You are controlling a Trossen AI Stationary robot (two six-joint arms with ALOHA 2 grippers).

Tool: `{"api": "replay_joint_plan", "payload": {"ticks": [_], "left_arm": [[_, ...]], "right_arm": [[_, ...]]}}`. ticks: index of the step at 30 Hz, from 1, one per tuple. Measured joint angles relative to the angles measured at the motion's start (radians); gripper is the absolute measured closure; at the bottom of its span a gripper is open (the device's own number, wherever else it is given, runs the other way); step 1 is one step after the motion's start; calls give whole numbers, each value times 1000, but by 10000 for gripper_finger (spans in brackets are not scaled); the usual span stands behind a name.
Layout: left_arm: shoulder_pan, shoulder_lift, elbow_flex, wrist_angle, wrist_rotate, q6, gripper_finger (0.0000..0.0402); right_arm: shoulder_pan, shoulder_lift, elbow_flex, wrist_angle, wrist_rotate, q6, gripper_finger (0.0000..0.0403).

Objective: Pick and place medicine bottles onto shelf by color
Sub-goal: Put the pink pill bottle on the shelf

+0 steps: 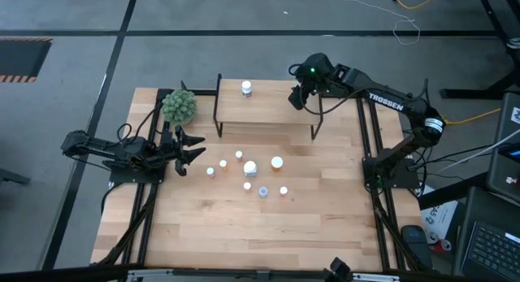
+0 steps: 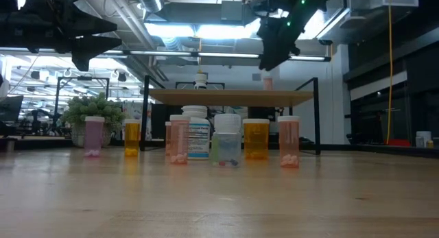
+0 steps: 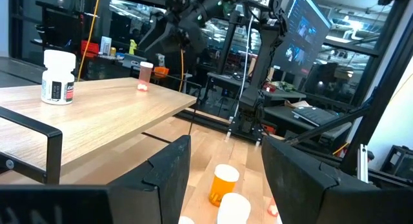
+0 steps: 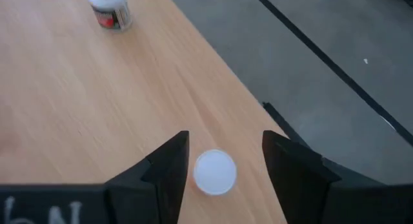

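**Right gripper over pink bottle at shelf's right end**

High view: right gripper (image 1: 299, 97) hangs over the shelf (image 1: 268, 111); left gripper (image 1: 188, 149) waits, spread, beside the table cluster.

Low view: pink bottle (image 2: 267, 82) stands on the shelf directly beneath the gripper, apparently set apart from the white bottle (image 2: 200, 80) by colour.

Right wrist view: fingers (image 4: 164, 169) apart, white cap (image 4: 215, 172) between them, untouched.

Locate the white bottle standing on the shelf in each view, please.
High: white bottle at the shelf's far edge.
Low: on the shelf top, centre.
Left wrist: far left.
Right wrist: upper left.
Shared landmark: the shelf board.
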Motion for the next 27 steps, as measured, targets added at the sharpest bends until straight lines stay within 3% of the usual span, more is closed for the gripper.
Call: {"api": "replay_joint_plan", "payload": {"ticks": [7,15,18,27], "left_arm": [[0,0,0,0,0,0,215],[0,0,0,0,0,0,215],[0,0,0,0,0,0,215],[0,0,0,0,0,0,215]], "right_arm": [[47,-15,118,-216,-175,90,203],[213,-53,95,-430,-305,77,203],[276,-53,25,-382,-306,52,203],[423,-52,-300,48,-305,139,203]]}}
